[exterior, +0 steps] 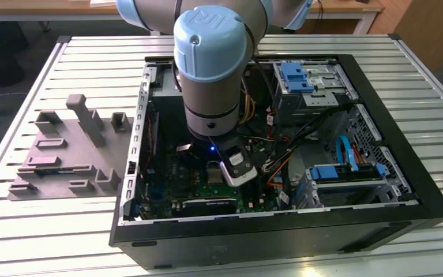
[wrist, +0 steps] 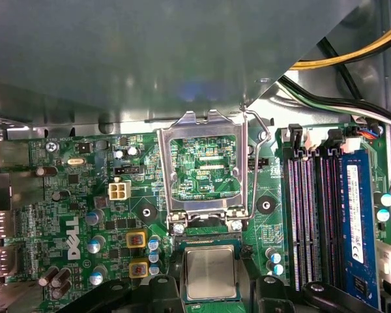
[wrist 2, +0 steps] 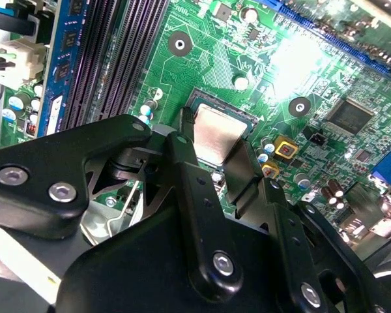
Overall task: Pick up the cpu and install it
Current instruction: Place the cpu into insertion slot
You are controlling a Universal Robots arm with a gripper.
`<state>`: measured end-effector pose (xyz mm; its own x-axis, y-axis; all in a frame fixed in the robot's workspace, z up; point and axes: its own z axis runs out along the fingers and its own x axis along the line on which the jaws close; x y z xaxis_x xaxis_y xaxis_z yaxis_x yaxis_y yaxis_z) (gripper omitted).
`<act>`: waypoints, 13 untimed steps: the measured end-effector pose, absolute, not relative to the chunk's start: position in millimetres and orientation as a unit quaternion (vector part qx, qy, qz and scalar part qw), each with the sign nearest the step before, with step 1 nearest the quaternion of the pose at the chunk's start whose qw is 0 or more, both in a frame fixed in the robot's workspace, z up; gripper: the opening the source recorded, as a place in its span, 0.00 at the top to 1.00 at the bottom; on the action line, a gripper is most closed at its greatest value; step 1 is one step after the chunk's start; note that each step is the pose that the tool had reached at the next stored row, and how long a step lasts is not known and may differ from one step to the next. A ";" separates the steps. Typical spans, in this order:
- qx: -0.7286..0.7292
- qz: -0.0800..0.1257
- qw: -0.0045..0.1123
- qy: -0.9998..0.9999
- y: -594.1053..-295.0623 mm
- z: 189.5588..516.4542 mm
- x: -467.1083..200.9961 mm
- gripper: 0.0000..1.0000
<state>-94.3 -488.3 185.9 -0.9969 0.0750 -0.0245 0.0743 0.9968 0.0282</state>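
Observation:
The cpu [wrist: 210,277], a small square chip with a pale metal top, lies flat at the open socket on the green motherboard [wrist: 91,195]; it also shows in the second wrist view as the cpu [wrist 2: 216,130]. My gripper [wrist: 210,287] is shut on it, with a black finger against each of two opposite edges. In the second wrist view the gripper [wrist 2: 215,140] comes down over the chip, one fingertip [wrist 2: 185,124] at its edge. The socket's metal lid [wrist: 205,124] stands swung up beside it. In the exterior view the arm reaches down into the open computer case [exterior: 406,173].
Memory slots with a blue module [wrist: 355,215] run beside the socket. Yellow and black cables [wrist: 339,59] hang past the case wall. A dark square chip [wrist 2: 349,116] is fixed to the board. A grey tray of plastic blocks [exterior: 60,161] lies outside the case on the slatted table [exterior: 21,69].

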 end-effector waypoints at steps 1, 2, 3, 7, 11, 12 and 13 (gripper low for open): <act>0.038 0.014 0.013 0.999 -488.3 185.8 -94.3 0.57; 0.038 0.014 0.013 0.999 -488.3 185.8 -94.3 0.57; 0.038 0.013 0.013 0.999 -488.3 185.8 -94.3 0.57; 0.038 0.013 0.013 0.999 -488.3 185.7 -94.3 0.57; 0.039 0.013 0.012 0.999 -488.2 185.7 -94.3 0.57; 0.039 0.013 0.012 0.999 -488.2 185.7 -94.3 0.57; 0.039 0.013 0.012 0.999 -488.2 185.7 -94.3 0.57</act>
